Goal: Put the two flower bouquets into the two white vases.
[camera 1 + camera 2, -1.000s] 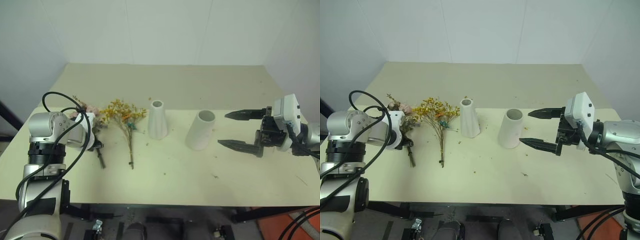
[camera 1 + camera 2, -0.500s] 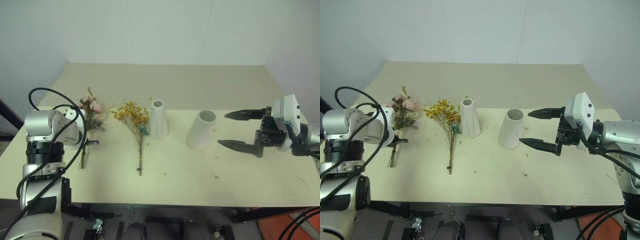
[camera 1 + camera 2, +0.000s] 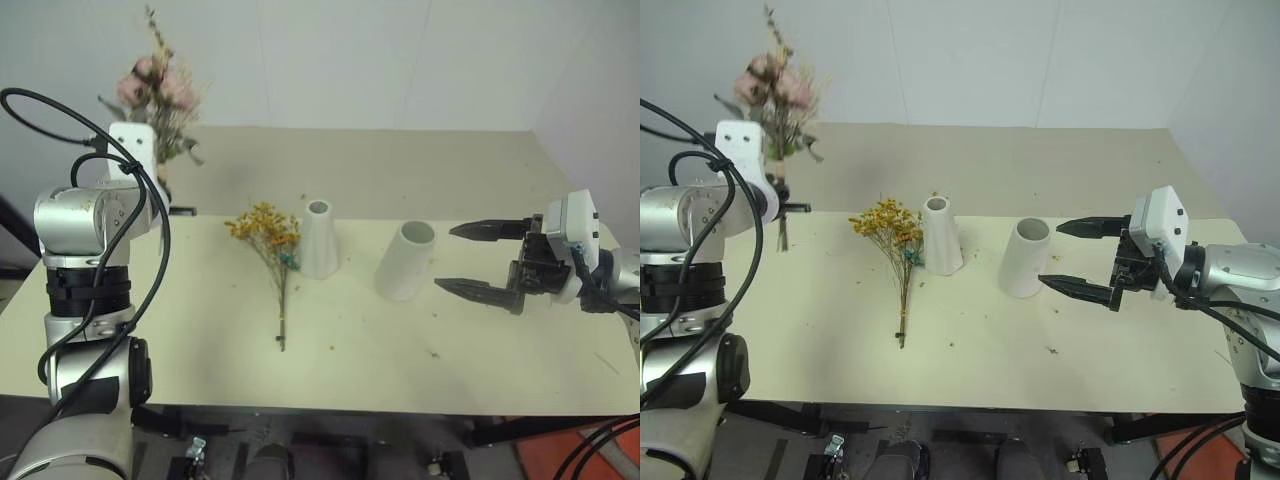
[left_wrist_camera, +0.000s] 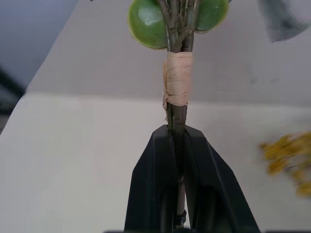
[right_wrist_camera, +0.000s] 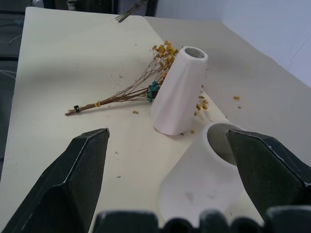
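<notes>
My left gripper (image 4: 176,132) is shut on the stems of the pink rose bouquet (image 3: 155,85), just below its tan wrapping (image 4: 177,80). It holds the bouquet upright, high over the table's far left corner. The yellow-orange bouquet (image 3: 270,235) lies flat on the table, blossoms next to the slim cone vase (image 3: 318,240) and thin stems pointing toward me. The wider vase (image 3: 405,260) stands to the right of the cone vase. My right gripper (image 3: 447,258) hovers open just right of the wider vase, nothing between its fingers.
Everything rests on a cream table (image 3: 350,370) against a white wall. Small petal crumbs (image 5: 201,103) are scattered around the vases. A black cable (image 3: 150,250) loops off my left arm.
My left gripper closed on the pink bouquet and lifted it from the table to high and upright. The yellow bouquet swung slightly toward the cone vase early on. My right gripper stayed still.
</notes>
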Available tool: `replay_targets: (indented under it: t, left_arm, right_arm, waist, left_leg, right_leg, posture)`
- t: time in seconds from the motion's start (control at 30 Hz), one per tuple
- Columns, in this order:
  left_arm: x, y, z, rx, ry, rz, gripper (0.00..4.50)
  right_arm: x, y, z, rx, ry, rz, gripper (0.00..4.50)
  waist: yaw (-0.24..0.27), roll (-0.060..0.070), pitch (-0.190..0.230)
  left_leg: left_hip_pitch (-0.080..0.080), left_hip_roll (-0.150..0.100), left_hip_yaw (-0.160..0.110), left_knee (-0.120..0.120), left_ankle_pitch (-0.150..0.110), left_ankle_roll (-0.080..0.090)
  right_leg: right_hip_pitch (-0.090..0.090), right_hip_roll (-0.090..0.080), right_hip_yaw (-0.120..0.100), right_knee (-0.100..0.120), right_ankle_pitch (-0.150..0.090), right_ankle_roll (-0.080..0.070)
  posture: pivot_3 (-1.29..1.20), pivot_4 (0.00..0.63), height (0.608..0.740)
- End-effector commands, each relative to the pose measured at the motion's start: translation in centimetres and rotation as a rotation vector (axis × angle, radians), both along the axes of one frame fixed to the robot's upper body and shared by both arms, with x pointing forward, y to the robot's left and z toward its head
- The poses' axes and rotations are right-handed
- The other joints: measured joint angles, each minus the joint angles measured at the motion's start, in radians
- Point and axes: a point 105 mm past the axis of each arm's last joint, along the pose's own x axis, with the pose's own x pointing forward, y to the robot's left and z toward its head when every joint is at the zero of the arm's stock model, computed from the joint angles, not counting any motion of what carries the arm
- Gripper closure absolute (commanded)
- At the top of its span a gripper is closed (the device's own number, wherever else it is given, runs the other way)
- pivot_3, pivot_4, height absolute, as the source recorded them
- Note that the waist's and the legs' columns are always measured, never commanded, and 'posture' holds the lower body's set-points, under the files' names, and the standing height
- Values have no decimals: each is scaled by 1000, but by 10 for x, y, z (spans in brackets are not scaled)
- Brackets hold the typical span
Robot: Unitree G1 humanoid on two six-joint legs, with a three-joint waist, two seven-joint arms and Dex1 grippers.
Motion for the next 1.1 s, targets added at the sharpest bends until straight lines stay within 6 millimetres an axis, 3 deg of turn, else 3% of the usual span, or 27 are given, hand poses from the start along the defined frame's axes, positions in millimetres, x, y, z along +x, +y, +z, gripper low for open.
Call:
replay_targets:
  t: [0.03,0.27,0.53,1.1]
  left_arm:
    - [-4,-28,45,-27,-213,-192,4474]
    - [-4,-84,75,-135,-346,-537,4474]
    - [-4,-146,83,-209,-412,-826,4474]
    - [-17,-220,79,-378,-533,-1208,4474]
  right_arm:
    - [-3,-6,13,14,-74,-35,0]
    - [-6,-10,9,35,-70,-75,0]
    - [-10,-14,6,57,-72,-131,0]
    - [-19,-24,0,108,-62,-255,0]
  waist:
    - [0,0,0]
    - [-2,0,0]
    - [-1,0,0]
    - [-1,-1,0]
  left_leg:
    - [0,0,0,0,0,0]
    - [0,0,0,0,0,0]
    - [1,0,1,1,0,0]
    - [1,0,1,1,0,0]
  right_leg:
    - [0,0,0,0,0,0]
    - [0,0,0,0,0,0]
    - [1,1,0,0,0,0]
    - [2,1,0,-1,0,0]
  posture:
    - [0,150,740]
    - [0,150,740]
    - [0,150,740]
    - [0,150,740]
